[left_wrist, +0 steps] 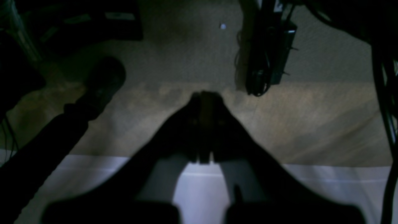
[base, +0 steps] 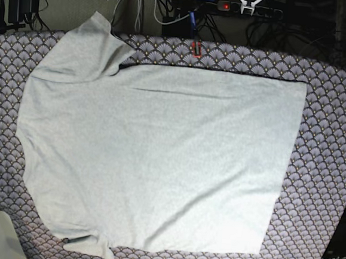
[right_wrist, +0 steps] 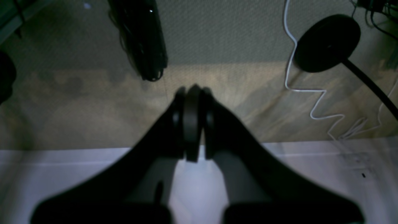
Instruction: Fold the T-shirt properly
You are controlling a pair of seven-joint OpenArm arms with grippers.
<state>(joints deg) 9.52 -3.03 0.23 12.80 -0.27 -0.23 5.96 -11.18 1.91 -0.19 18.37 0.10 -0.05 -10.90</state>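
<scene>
The T-shirt (base: 159, 158) is spread flat on the tablecloth (base: 327, 147), ready for folding; both claws (left_wrist: 205, 96) (right_wrist: 192, 90), parked beyond its edge, are shut, empty.

t-shirt (base: 159, 158): plain light grey, short-sleeved, spread flat and unfolded across the purple-patterned cloth; collar end at view's left, hem at right; one sleeve angled toward upper left.

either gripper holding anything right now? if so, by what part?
Nothing held. The left gripper and right gripper are both shut on nothing, out past the table edge. The T-shirt lies spread flat on the tablecloth, untouched.
</scene>
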